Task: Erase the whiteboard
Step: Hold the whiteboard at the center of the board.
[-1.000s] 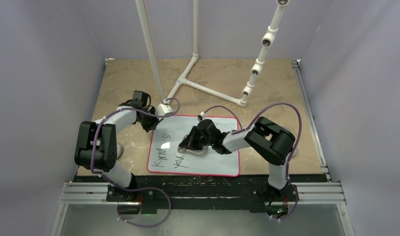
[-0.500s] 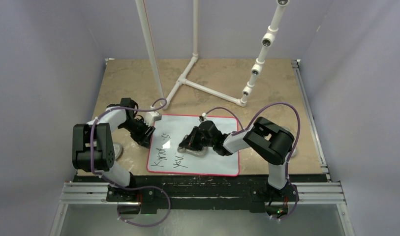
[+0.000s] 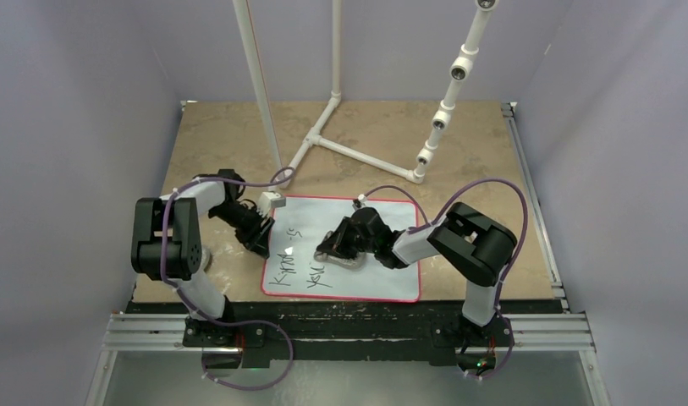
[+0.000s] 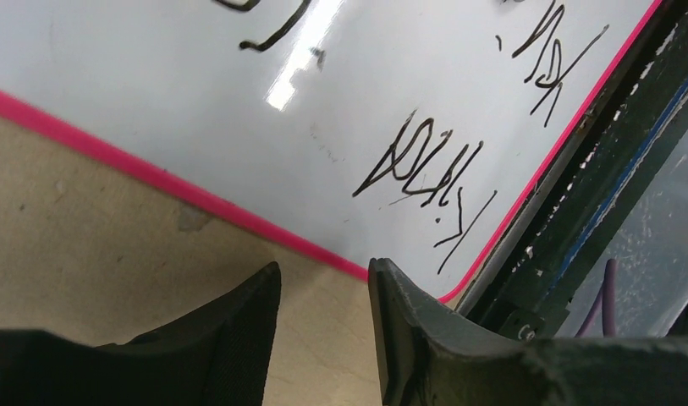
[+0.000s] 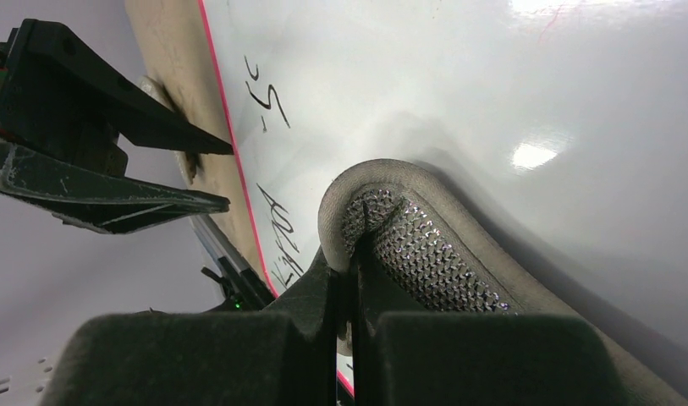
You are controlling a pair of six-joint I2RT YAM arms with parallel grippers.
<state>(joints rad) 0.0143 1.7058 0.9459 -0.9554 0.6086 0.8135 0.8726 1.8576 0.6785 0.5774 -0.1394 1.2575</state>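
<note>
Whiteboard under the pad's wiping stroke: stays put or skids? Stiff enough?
Probably skids: the whiteboard lies loose on the smooth table, and the left gripper stands open at its edge, clamping nothing. Likely stiff: it lies flat with straight pink borders. Its glossy face shows glare, so the mesh pad in the right gripper should glide easily.

Beige table (image 3: 492,169) between lavender walls (image 3: 78,127).
Plain walls left, right, far; white pipe frame (image 3: 366,158) on the far half; metal rails (image 3: 366,331) along the near edge.

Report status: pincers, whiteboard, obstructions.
Left pincer open, empty, beside whiteboard edge. Right pincer shut on grey pad, on board. Writing unerased. Nothing in the way.
</note>
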